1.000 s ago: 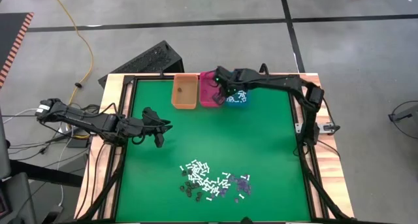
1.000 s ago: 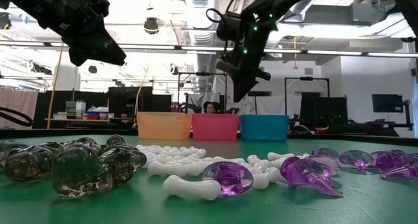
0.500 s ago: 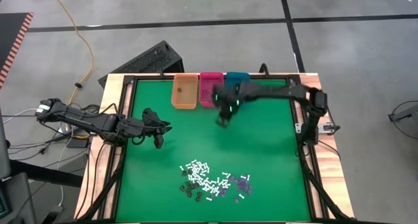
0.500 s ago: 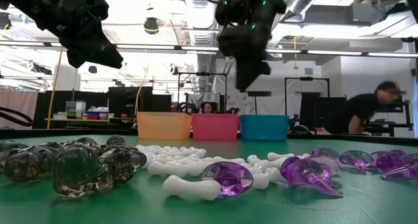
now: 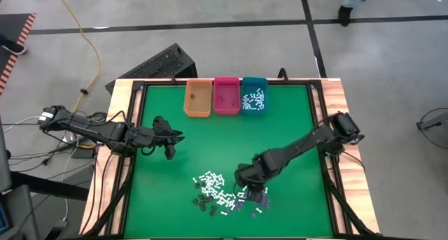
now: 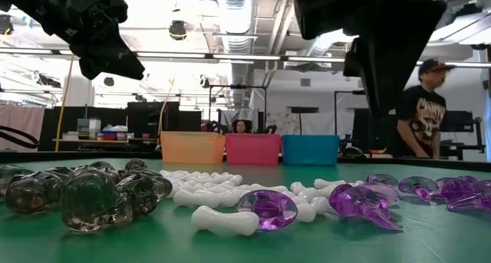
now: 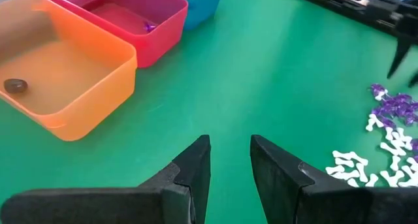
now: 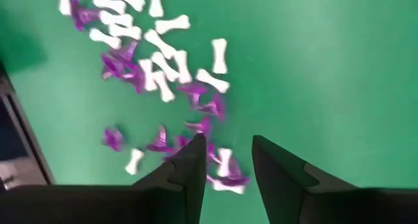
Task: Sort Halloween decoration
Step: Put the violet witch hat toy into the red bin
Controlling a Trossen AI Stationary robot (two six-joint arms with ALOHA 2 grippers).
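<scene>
Lying in a loose heap on the near part of the green surface (image 5: 280, 142) are the Halloween decoration pieces (image 5: 227, 194): white bones, purple bits and dark bits. More white pieces are sitting in the teal bin (image 5: 253, 95), purple ones in the pink bin (image 5: 226, 95), one dark one in the orange bin (image 7: 65, 80). The right gripper (image 5: 249, 186) is hanging over the heap's purple side, jaws apart and empty. The left gripper (image 5: 170, 147) is waiting at the left, jaws apart and empty.
</scene>
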